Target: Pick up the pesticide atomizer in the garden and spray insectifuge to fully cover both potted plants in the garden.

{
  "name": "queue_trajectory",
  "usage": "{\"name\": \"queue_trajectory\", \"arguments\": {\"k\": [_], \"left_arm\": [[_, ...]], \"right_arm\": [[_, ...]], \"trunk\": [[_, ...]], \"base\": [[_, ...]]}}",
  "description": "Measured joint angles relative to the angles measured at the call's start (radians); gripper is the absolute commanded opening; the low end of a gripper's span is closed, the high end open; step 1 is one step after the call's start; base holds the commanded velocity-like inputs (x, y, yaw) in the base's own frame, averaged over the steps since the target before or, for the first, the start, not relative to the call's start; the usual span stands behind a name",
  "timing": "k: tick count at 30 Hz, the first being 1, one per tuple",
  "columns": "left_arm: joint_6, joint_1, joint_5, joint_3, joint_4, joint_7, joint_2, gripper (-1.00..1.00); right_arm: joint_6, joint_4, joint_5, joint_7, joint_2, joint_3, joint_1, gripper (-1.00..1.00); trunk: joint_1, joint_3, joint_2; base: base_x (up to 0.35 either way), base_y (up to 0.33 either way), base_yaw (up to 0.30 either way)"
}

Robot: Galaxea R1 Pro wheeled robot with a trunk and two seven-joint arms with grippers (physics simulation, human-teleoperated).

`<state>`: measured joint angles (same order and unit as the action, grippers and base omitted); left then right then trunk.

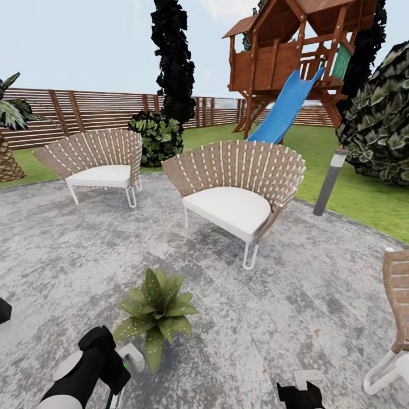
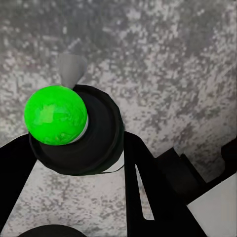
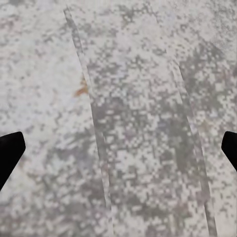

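Potted plant [image 1: 157, 312] sits on patio beside left arm; right fingers [image 3: 11, 153] wide.

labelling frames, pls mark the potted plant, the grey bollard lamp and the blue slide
potted plant [image 1: 157, 312]: head view, centre of the leaf rosette
grey bollard lamp [image 1: 329, 184]: head view, middle of the post
blue slide [image 1: 284, 111]: head view, middle of the chute

The grey mottled stone patio [image 1: 318, 295] carries a potted plant [image 1: 157, 312] with broad pointed green leaves near its front; two wicker chairs [image 1: 236, 190] with white cushions stand behind it; a third chair [image 1: 395, 324] stands at the right edge.
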<state>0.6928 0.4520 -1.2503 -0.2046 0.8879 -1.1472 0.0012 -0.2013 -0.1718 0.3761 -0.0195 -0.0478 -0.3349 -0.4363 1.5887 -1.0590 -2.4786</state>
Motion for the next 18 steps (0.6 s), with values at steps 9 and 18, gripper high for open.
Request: {"name": "queue_trajectory", "arguments": {"k": [9,18], "left_arm": [[0.004,0.000,0.015,-0.004,0.011,0.114,-0.018,-1.00],[0.006,0.001,0.108,-0.002,0.014,0.118,-0.025,-1.00]], "right_arm": [[0.000,0.001,0.000,0.000,0.000,0.000,0.000,1.00],[0.000,0.001,0.001,-0.001,0.000,0.000,0.000,1.00]], "trunk": [[0.000,0.000,0.000],[0.000,0.000,0.000]], "base": [[-0.077,0.000,0.001],[-0.001,0.000,0.000]]}}
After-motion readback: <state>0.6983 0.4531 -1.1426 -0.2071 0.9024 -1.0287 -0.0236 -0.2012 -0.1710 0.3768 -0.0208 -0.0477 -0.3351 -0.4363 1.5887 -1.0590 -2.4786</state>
